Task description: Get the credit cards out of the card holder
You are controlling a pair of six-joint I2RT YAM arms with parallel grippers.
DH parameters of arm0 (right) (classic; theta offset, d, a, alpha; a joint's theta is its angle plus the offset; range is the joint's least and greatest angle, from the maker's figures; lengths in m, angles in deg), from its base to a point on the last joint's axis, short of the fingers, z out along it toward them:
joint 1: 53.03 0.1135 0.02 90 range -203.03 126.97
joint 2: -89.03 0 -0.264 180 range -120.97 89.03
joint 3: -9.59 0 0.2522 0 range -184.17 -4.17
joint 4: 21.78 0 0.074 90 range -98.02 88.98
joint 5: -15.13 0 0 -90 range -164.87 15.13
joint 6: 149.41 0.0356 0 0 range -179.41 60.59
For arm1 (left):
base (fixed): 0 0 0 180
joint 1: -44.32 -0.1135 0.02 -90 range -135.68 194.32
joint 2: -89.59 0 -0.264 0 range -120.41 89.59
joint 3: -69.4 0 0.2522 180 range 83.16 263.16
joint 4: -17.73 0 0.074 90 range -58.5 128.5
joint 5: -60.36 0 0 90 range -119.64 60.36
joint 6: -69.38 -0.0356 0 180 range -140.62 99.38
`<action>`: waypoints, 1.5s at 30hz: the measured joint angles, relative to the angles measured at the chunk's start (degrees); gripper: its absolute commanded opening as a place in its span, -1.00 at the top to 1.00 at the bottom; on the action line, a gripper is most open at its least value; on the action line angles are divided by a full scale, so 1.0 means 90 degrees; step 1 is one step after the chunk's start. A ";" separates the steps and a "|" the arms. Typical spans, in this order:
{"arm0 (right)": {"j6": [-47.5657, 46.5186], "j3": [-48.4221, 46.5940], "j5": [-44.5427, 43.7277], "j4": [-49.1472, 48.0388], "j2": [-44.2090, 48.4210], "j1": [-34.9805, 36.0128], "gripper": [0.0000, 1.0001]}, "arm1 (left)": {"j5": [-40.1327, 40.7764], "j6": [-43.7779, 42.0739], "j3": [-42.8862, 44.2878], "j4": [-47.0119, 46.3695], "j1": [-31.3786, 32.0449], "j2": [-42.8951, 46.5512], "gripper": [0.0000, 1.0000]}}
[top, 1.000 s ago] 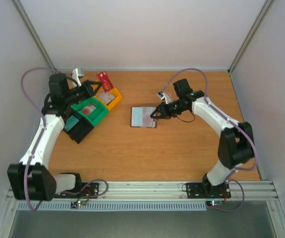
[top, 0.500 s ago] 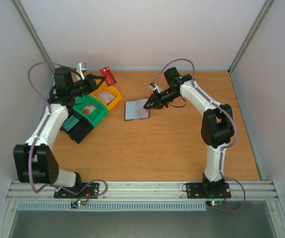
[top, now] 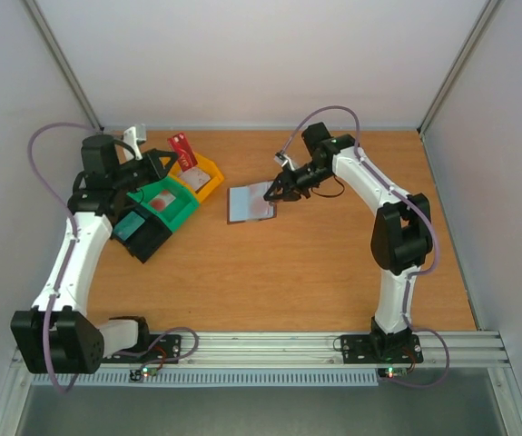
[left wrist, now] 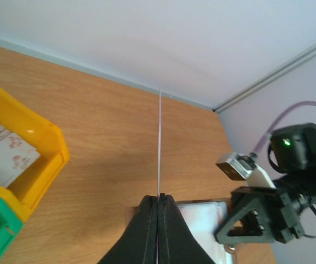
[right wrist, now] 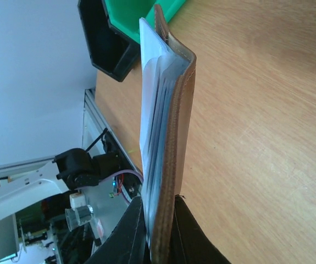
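Top view: left gripper [top: 168, 162] clamped on thin red plastic credit card [top: 182, 146], near yellow plastic bin [top: 215, 172], table's 10 o'clock. Right gripper [top: 277, 192] pinches open brown leather-like folding card holder [top: 247, 203], 12 o'clock of centre, by its 3 o'clock edge.
Left wrist: card edge-on; likely stiff, light, slick, so grip the flat faces.
Right wrist: holder probably limp; pinch across its layers at the edge.

- The brown leather-like folding card holder [top: 248, 203] is held in the air above the middle of the wooden table [top: 288, 272], the right gripper [top: 277, 192] pinching its right edge.
- The yellow plastic bin [top: 213, 173], green plastic bin [top: 183, 211] and black plastic bin [top: 152, 243] are sitting in a diagonal row to its left.
- The left gripper [top: 172, 161] is holding a thin red plastic credit card [top: 184, 151] above the yellow bin's far side.
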 measured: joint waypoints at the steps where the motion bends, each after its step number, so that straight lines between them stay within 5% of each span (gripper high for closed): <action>1: 0.0017 0.0000 -0.0044 0.0005 0.0029 0.0000 0.98 | -0.0007 0.0061 -0.0044 -0.0056 -0.0087 0.0007 1.00; 8: 0.0391 0.0148 -0.0554 0.0061 0.0114 0.0000 0.98 | -0.0117 0.0726 -0.0911 -0.0233 -0.0527 -0.0007 1.00; 20: 0.0231 0.0386 -0.0865 0.0510 0.0532 0.0002 0.97 | -0.0391 0.1095 -0.1498 -0.0335 -0.0231 -0.0019 1.00; 26: 0.0202 0.0049 -0.0896 0.0811 0.0733 0.0000 0.98 | -0.0843 0.1137 -0.0889 -0.0330 0.0678 -0.1804 0.99; 31: 0.0143 -0.0372 -0.1013 0.1171 0.1090 0.0002 0.97 | -0.0967 0.0442 -0.0056 0.0670 0.1171 -0.3786 0.99; 45: -0.0078 -0.0510 -0.1207 0.1656 0.1447 0.0002 0.98 | -0.0775 -0.0624 -0.0226 0.1486 0.1608 -0.4090 1.00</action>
